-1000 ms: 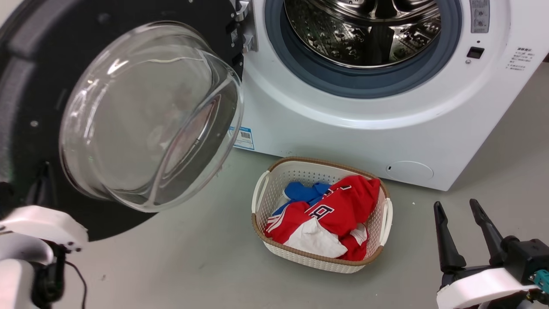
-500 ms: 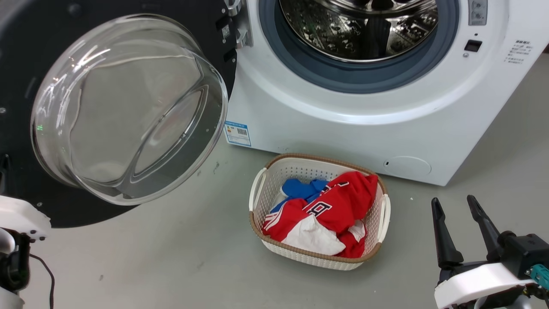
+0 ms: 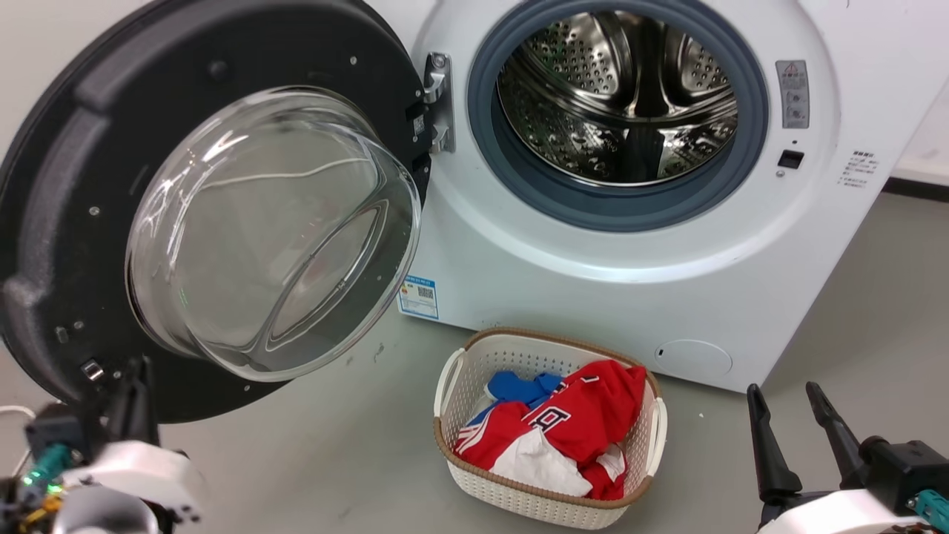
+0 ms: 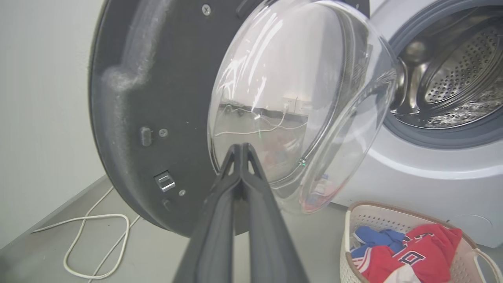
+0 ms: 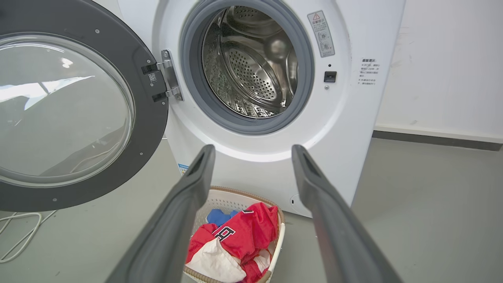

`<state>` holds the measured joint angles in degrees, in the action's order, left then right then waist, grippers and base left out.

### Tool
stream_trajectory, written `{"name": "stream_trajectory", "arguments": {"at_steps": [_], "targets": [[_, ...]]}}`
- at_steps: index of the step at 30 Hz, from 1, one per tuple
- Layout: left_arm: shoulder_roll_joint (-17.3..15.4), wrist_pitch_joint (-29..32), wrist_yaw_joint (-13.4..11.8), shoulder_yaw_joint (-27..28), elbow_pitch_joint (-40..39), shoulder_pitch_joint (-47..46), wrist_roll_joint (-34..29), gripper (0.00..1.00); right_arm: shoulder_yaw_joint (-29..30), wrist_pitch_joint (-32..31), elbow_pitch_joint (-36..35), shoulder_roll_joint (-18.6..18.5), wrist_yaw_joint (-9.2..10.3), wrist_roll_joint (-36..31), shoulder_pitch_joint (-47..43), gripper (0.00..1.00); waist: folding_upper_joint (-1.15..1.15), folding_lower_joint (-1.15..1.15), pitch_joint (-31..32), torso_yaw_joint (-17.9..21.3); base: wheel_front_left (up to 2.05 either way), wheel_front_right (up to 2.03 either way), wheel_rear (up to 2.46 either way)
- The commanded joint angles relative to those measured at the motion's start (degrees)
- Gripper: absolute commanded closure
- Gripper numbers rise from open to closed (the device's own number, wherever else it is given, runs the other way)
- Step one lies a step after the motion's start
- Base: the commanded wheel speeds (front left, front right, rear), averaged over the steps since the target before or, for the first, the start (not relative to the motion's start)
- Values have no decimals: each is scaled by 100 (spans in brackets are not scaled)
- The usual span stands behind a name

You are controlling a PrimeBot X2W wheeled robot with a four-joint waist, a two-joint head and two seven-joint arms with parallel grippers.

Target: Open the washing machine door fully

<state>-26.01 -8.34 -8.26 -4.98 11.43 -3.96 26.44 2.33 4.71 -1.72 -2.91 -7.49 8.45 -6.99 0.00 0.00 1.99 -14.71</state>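
The washing machine door [image 3: 59, 222] hangs swung out to the left of the white machine [image 3: 563, 282] on its hinge [image 3: 437, 100]. Its inner face and clear glass bowl [image 3: 274, 230] are turned toward the robot, and the steel drum [image 3: 623, 96] is fully uncovered. From the right wrist view the door looks close to level with the machine's front, so I judge it at or near the end of its swing.

The left gripper [image 4: 240, 149] has its 2 fingers pressed together with nothing between them. They point at the door's inner face near the lower edge of the bowl, a pose that suits pushing rather than gripping. The right gripper [image 3: 782, 393] waits low and well apart from the door, its fingers spread and empty, likely kept clear of the door's path. A basket [image 3: 452, 363] of red, white and blue clothes [image 3: 578, 423] sits on the floor just in front of the machine, to the right of the door.

Whether the left fingertips touch the door cannot be told. In the head view those fingers merge with the black door behind them. The door's outer face and handle are turned away, its left edge is cut off, and the gap to the wall behind it is hidden. A white cable [image 4: 98, 236] runs under the door out of sight.
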Motion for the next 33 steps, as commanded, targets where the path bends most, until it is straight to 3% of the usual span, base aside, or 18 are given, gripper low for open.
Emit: {"name": "stream_trajectory", "arguments": {"at_steps": [1,7,16,18,19,20,21,33], "targets": [[84,62,-115,-89,-304,259,-85,100,-19,-15,-4,6,0,-16,-63,0,0,0,96,11,0,0,0],[354,282,-272,-493,-1092,850,-179,100,-35,-64,9,6,0,-39,-107,0,0,0,215,173,0,0,0],[629,59,-140,-925,-1230,844,-289,100,-84,-111,90,6,0,-100,-34,0,0,0,258,707,0,0,0],[643,16,-99,-980,-1146,784,-302,63,-95,-131,89,6,0,-118,-2,0,0,0,252,869,0,0,0],[653,3,-89,-1014,-1107,753,-314,49,-103,-143,84,6,0,-131,-1,0,0,0,249,947,0,0,0],[653,-10,-81,-1036,-1071,720,-332,9,-105,-151,82,5,0,-155,10,0,0,0,238,1034,0,0,0],[660,-30,-76,-1038,-1034,680,-341,0,-100,-163,84,5,0,-135,30,0,0,0,227,1109,0,0,0],[673,-245,-87,-1060,-669,457,-396,0,-116,-197,44,6,0,-202,112,0,0,0,34,1790,0,0,0]]}}
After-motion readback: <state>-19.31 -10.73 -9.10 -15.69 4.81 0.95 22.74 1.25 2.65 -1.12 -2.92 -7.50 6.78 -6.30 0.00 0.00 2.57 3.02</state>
